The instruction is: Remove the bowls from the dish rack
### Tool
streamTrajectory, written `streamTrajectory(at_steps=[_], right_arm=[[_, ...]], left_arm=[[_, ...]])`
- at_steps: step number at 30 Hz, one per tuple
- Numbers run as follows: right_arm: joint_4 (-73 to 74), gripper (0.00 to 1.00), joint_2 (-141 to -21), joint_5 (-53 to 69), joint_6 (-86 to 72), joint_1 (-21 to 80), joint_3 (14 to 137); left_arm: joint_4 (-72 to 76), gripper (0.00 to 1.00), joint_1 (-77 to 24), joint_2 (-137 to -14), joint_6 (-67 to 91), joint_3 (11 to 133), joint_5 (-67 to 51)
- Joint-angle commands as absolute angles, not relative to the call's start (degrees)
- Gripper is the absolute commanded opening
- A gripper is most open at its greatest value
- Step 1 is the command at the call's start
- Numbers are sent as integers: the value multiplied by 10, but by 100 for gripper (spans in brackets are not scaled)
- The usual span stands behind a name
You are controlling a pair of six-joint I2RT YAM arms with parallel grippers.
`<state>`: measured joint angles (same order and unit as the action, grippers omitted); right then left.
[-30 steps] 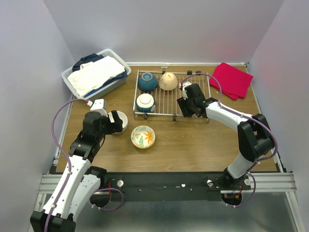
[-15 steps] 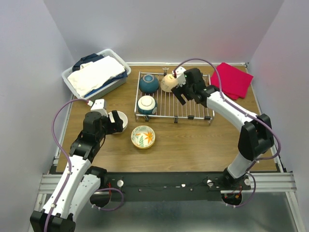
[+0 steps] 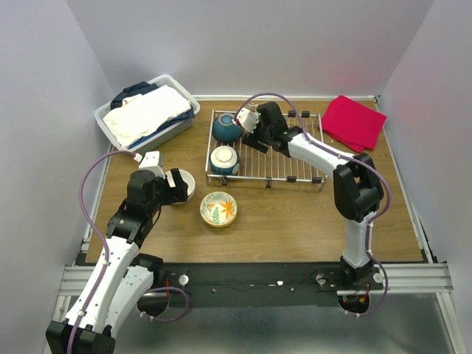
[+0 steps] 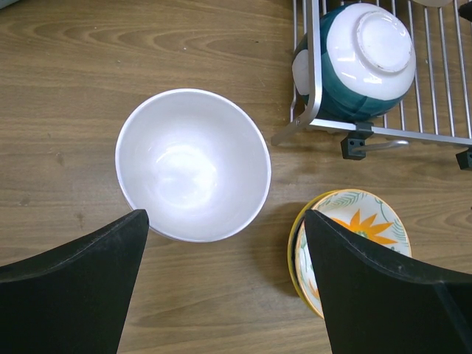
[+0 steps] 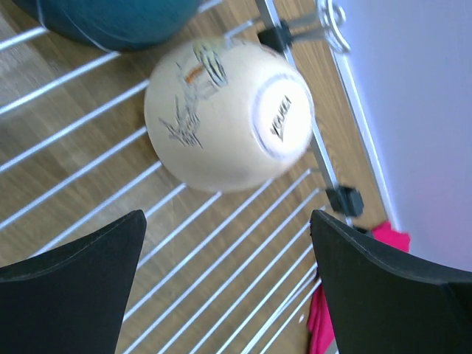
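the only writing is a dark stamp on the pale foot ring of the cream bowl point(image 5: 221, 110), and the letters are too blurred to read; brown sketch-like markings run across the bowl's side. that bowl shows in full only in the right wrist view, lying foot toward the camera on the wires of the dish rack point(image 5: 74, 192) near a black clip point(image 5: 345, 199), with the teal bowl point(image 5: 110, 18) just beside it. in the top view the right gripper point(image 3: 251, 125) covers it. the gripper's fingers are spread wide on either side of the cream bowl and grip nothing. the top view alone takes in the whole table point(image 3: 295, 214), with the white basket point(image 3: 171, 77) of cloths at the far left and the red cloth point(image 3: 354, 122) at the far right. the left gripper point(image 4: 226, 215) is also spread wide, empty, above the white bowl point(image 4: 192, 162), which sits upright on the wood. the floral bowl point(image 4: 346, 243) is near it, also off the rack. a teal-and-white bowl point(image 4: 361, 63) lies upside down in the rack's near left corner.
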<state>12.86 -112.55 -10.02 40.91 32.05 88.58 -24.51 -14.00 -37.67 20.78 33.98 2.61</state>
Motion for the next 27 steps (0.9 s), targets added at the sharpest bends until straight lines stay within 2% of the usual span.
streamTrajectory(at_steps=[1,8,27], right_arm=[[77,100,-1174,-109,491,339,918],[20,100,-1201,-145,528,349,905],[5,100,-1245,-116,545,349,896]], left_arm=[[-240,96,-142,-377,203,337,43],[-240,95,-143,-379,204,337,43],[-236,96,-155,-380,203,336,37]])
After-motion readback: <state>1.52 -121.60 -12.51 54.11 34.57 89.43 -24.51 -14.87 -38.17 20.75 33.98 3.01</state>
